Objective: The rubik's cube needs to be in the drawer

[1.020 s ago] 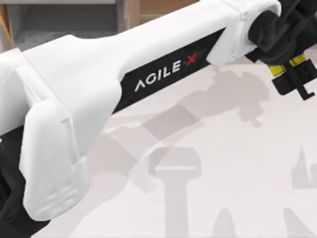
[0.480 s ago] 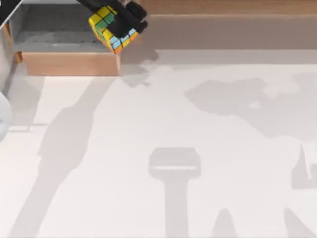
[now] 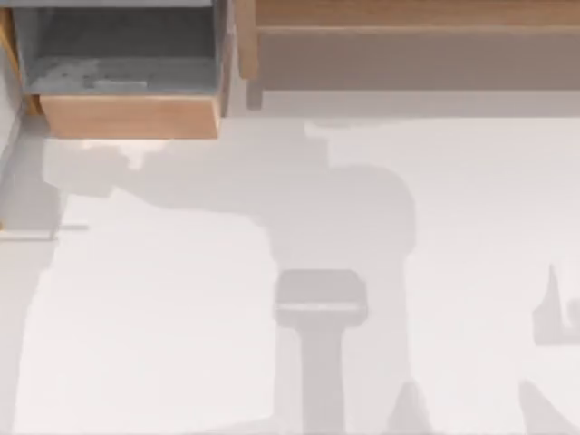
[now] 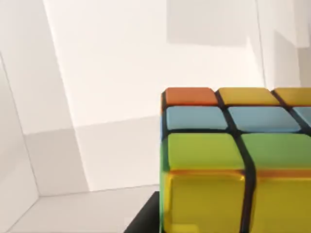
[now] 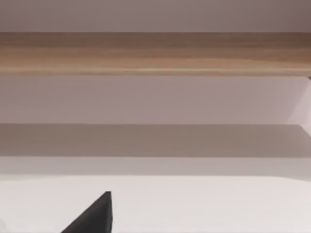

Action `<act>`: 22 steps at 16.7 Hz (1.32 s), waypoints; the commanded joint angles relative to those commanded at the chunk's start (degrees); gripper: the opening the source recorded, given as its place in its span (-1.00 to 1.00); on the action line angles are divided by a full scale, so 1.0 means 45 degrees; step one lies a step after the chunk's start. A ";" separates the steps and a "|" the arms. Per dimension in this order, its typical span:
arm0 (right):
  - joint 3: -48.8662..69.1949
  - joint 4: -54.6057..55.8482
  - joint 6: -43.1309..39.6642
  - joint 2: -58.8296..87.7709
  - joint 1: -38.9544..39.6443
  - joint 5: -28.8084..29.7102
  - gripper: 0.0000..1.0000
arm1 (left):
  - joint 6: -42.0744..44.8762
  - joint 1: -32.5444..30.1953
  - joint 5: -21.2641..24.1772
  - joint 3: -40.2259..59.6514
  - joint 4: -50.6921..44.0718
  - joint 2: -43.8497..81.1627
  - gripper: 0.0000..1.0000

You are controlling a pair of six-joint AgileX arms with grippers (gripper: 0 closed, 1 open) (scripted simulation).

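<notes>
Two pieces of furniture line the far edge of the white worktop (image 3: pixel 181 317) in the top view: the drawer (image 3: pixel 127 116) at the far left, pulled open with its light tan wooden front panel facing the near side and its grey walls and floor exposed, and a long brown wooden shelf unit (image 3: pixel 408 36) running from just beside it to the right edge. Soft grey shadows of the arms lie across the worktop between them and the near edge. The left wrist view looks at the rubik's cube (image 4: pixel 233 160) from very close; its visible tiles run in rows of orange and yellow, then pale blue, then green, then yellow, split by dark lines. Behind the cube stand pale, flat walls meeting at a corner, and a pale floor lies beneath, but whether these are the inside of the drawer cannot be told. A dark wedge sits at the cube's lower corner, too little to show how the left gripper's fingers stand or whether they hold the cube. The right wrist view faces the shelf unit (image 5: pixel 155 53) across the worktop (image 5: pixel 218 204), with a dark finger (image 5: pixel 95 216) tip of the right gripper at the frame's edge; its opening cannot be judged.
</notes>
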 joint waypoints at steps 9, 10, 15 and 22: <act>0.0000 0.0000 0.0000 0.0000 0.0000 0.0000 1.00 | -0.0424 0.1948 0.0720 0.1009 0.0229 0.3392 -1.00; 0.0000 0.0000 0.0000 0.0000 0.0000 0.0000 1.00 | -0.0424 0.1948 0.0720 0.1009 0.0229 0.3392 -1.00; 0.0000 0.0000 0.0000 0.0000 0.0000 0.0000 1.00 | -0.0424 0.1948 0.0720 0.1009 0.0229 0.3392 -0.70; 0.0000 0.0000 0.0000 0.0000 0.0000 0.0000 1.00 | -0.0424 0.1948 0.0720 0.1009 0.0229 0.3392 0.36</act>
